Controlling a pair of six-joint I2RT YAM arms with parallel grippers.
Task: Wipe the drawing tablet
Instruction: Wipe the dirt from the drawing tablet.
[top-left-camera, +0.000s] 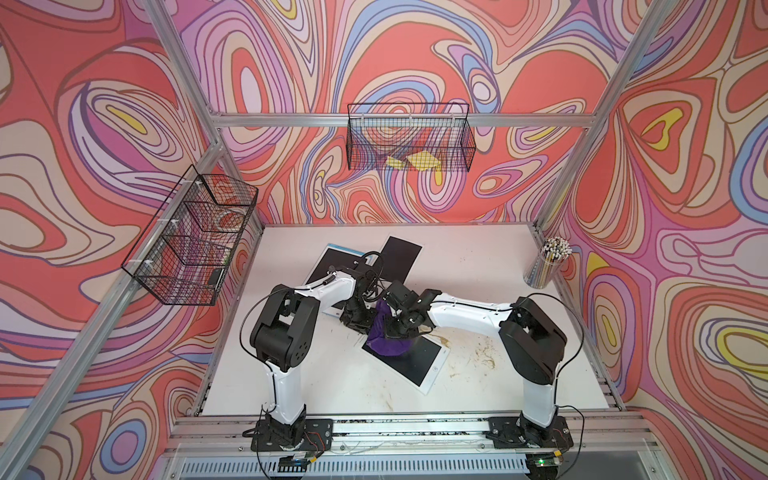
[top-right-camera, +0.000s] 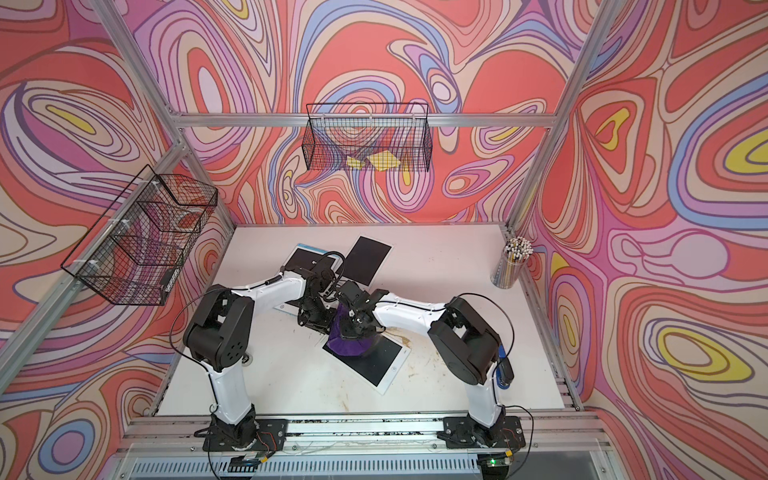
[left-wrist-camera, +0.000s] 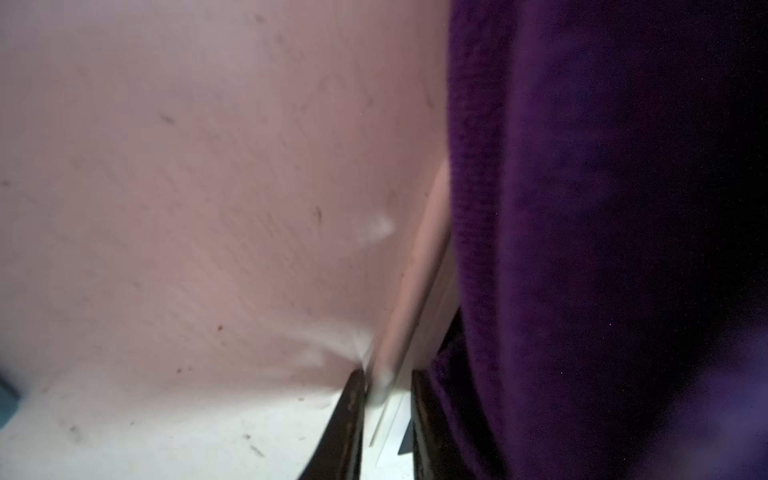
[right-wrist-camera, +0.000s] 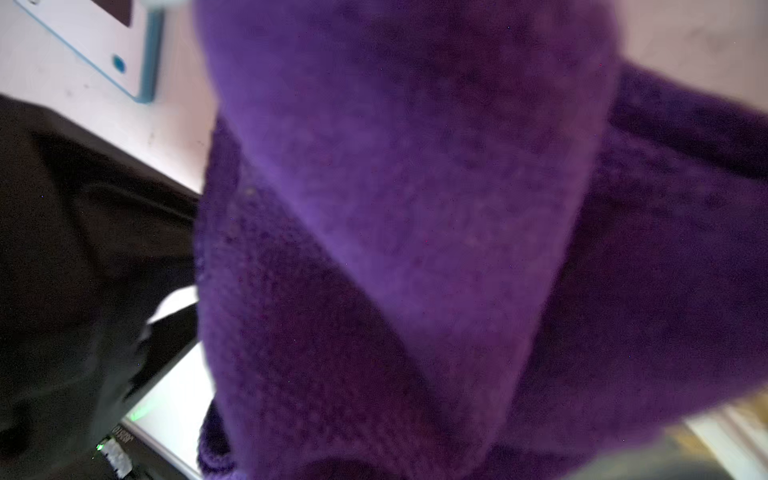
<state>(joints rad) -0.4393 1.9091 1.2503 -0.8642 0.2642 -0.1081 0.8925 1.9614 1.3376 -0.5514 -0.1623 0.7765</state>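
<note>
Cloth (top-left-camera: 387, 345) is bunching under the right end effector (top-left-camera: 394, 328), clamped on it and pressing it onto the drawing tablet (top-left-camera: 417, 365) lying on the table (top-left-camera: 291, 374), while the left end effector (left-wrist-camera: 384, 397) is pinching the tablet's edge, seemingly steadying it.

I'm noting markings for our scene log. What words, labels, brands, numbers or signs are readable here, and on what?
Nothing can be read for certain.
In the right wrist view, pale print on a dark part: blurred, unreadable.
On the blue-edged tablet: a round blue button, no letters.
On the drawing tablet, the cloth and the pencil cup: no lettering shows.
</note>
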